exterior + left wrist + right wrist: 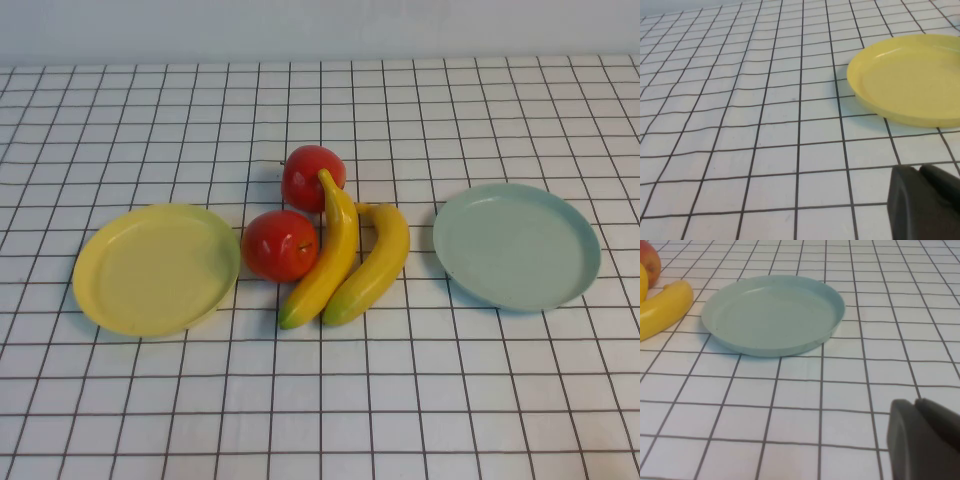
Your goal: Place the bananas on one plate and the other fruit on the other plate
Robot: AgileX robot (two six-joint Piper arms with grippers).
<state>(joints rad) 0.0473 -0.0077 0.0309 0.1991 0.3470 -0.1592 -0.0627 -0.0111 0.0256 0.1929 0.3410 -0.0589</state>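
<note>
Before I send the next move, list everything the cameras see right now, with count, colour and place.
bananas: 2, yellow with greenish tips, side by side at table centre, on neither plate
apples: 2, red, just left of the bananas, one behind the other
yellow plate: 1, left side, nothing on it
blue-green plate: 1, pale, right side, nothing on it
tablecloth: 1, white with black grid, covering the table
left gripper: dark, low over the cloth near the yellow plate
right gripper: dark, low over the cloth near the blue-green plate
</note>
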